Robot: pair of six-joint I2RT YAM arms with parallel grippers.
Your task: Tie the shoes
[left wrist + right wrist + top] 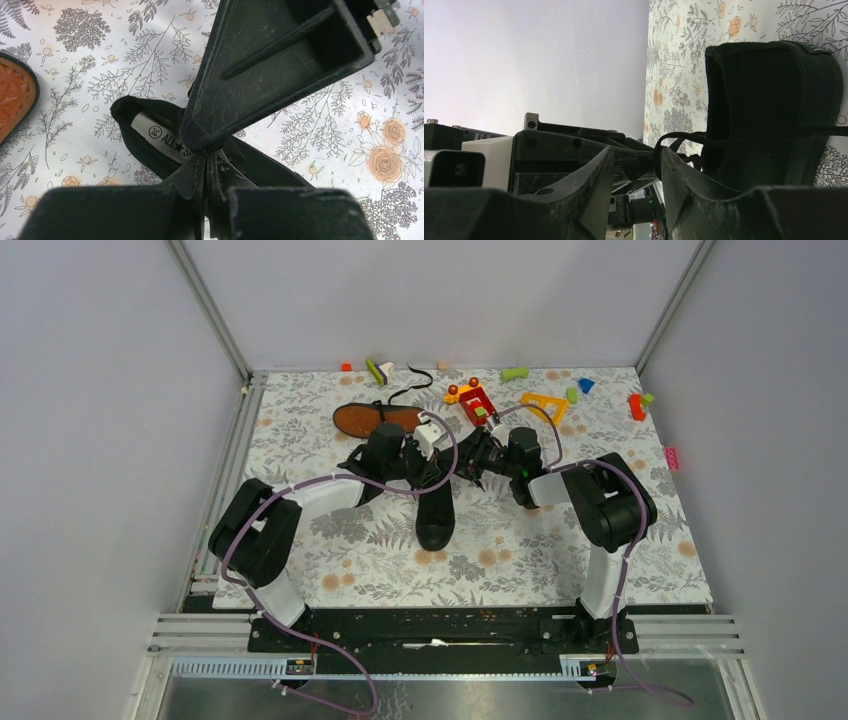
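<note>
One black shoe (435,512) stands upright mid-table, toe toward the arms. The other shoe (375,418) lies on its side behind it, orange-brown sole showing. Both grippers meet over the upright shoe's opening. My left gripper (428,455) (212,160) is shut, fingertips pressed together above the labelled tongue (155,134); no lace shows between them. My right gripper (470,458) (636,150) stands open. A thin black lace (734,139) runs taut from the shoe (769,115) and curls against the tip of its right-hand finger (674,175).
Colourful toy blocks lie along the back: a red-orange cluster (470,400), a yellow triangle (545,405), green (515,373) and red (636,405) pieces, a pink one (672,457) at the right edge. A loose black cord (410,385) lies behind the tipped shoe. Grey walls enclose the table.
</note>
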